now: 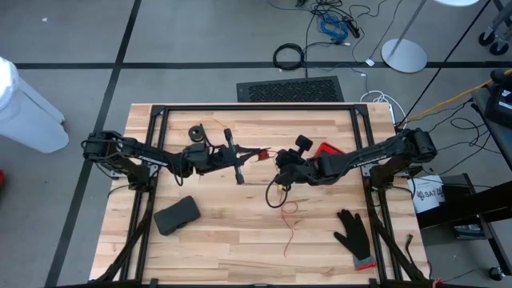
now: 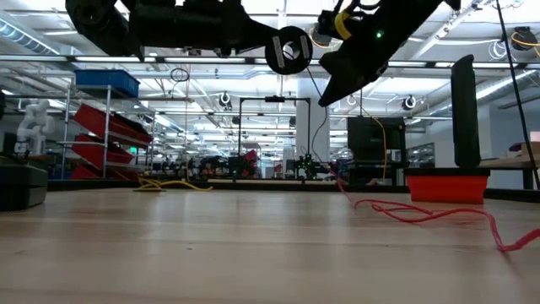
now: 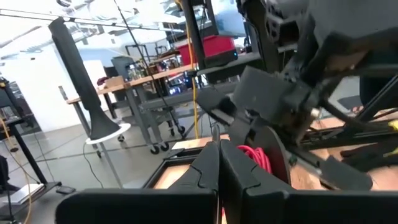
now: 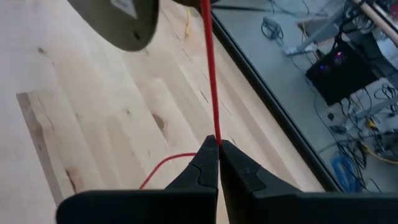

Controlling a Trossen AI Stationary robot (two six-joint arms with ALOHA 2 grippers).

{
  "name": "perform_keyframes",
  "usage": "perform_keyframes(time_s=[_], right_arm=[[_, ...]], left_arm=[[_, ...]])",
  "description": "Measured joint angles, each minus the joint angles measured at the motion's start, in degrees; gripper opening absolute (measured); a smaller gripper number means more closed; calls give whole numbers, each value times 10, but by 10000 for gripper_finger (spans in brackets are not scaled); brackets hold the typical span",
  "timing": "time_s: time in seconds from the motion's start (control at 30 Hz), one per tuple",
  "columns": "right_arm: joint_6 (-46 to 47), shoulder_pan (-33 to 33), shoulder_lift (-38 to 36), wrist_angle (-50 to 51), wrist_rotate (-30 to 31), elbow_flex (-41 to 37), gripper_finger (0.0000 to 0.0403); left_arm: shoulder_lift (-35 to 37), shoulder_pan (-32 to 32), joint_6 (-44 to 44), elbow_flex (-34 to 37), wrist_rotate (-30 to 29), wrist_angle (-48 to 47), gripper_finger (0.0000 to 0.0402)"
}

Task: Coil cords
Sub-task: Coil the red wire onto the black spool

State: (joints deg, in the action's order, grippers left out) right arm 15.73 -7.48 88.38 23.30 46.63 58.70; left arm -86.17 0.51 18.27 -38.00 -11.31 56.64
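Note:
A small black spool (image 2: 289, 49) wound with red cord (image 3: 254, 155) hangs high above the table's middle, with my left gripper (image 1: 253, 154) shut on it. The red cord (image 4: 210, 74) runs from the spool down to my right gripper (image 4: 217, 142), which is shut on it just right of the spool. Past the fingers its loose tail (image 1: 289, 228) lies slack on the wood toward the near edge. A second black spool (image 1: 196, 130) with yellow-tan cord (image 1: 214, 124) lies on the table at the far left. My left gripper comes level from the table's left and is shut at the spool's edge (image 3: 239, 155); its own fingers hide which part they pinch. The spool is lifted clear, its flat face toward the near edge. My right gripper pinches a single strand of the red cord (image 4: 214, 132) at its fingertips, slanting down from the right. The strand runs straight up to the spool; below the fingers the cord drops slack to the table.
A black glove (image 1: 353, 233) lies near the front right and a dark flat pad (image 1: 176, 214) near the front left. A red bin (image 2: 446, 185) stands at the far right. A black frame (image 1: 256, 108) borders the table.

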Motion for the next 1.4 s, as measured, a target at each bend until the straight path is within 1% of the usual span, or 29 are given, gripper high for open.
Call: perform_keyframes(time_s=[0.13,0.2,0.43,0.57,0.87,1.07,1.17,1.4], right_arm=[[-31,0,0,-65,-1,-28,2],[-33,1,1,-68,-5,-44,11],[23,-5,2,-86,-6,-86,54],[31,-15,1,-126,-14,-97,67],[26,-36,5,-184,-64,-97,68],[-1,-28,25,-236,-69,-97,68],[-7,-18,38,-246,-79,-97,68],[-6,-7,47,-245,-76,-97,68]], left_arm=[[0,0,-4,0,0,14,0],[1,2,-6,0,7,27,0],[2,2,-6,-1,7,23,0],[2,2,-6,-1,6,20,0],[2,2,-5,-1,3,19,0],[2,2,-5,-1,3,19,0],[2,2,-5,-1,3,19,0],[2,2,-5,-1,2,14,0]])
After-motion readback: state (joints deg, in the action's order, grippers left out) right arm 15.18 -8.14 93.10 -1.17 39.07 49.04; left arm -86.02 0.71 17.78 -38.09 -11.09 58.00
